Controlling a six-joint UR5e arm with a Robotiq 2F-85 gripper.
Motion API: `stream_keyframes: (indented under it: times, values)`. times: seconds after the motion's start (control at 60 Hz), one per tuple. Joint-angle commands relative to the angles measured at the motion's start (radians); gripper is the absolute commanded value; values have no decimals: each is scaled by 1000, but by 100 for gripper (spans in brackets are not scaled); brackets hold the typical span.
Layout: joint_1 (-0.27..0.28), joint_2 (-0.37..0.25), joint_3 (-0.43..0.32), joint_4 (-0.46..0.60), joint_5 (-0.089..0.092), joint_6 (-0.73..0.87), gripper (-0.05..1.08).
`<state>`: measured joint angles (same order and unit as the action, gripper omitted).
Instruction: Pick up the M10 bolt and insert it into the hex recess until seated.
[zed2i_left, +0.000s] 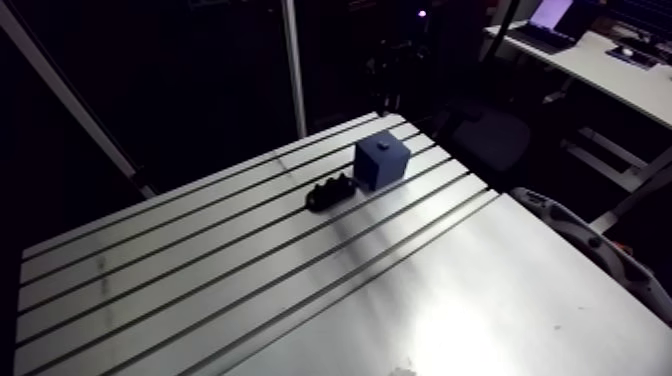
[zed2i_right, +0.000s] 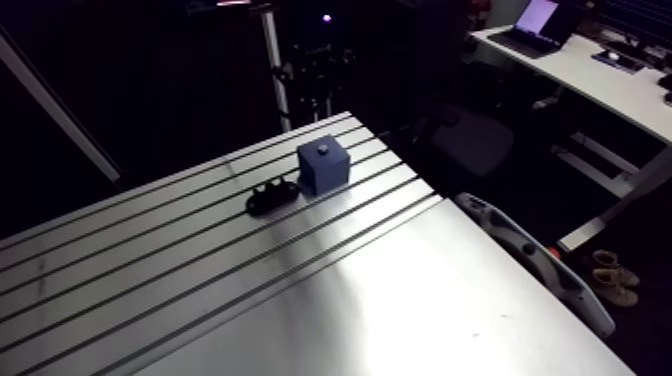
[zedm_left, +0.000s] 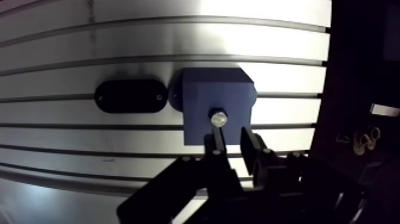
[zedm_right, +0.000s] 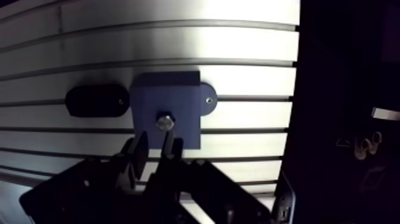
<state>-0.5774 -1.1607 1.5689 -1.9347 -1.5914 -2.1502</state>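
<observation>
The M10 bolt (zedm_left: 218, 117) is sitting in the top of the blue block (zedm_left: 202, 98), near the desk's (zedm_left: 119, 42) far edge. The claw (zedm_left: 232, 140) is hovering with the bolt just ahead of it, its fingers (zedm_left: 217, 144) standing apart and gripping nothing.

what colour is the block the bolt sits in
The block is dark blue, clearest in the wrist view.

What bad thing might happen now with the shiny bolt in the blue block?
1. The bolt sits in the top of the blue block, but I cannot tell if it is fully down. It might be left sticking up or tilted.
2. The jaws hang open well above the bolt's head, so a crooked move down might knock it or nudge the block.
</observation>
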Motion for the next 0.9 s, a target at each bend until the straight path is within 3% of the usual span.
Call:
stream_keyframes:
  times: [0.017,0.9]
  values:
    - [-1,11,0,14,-3,3,108]
    - [4,36,38,-29,-6,-9,108]
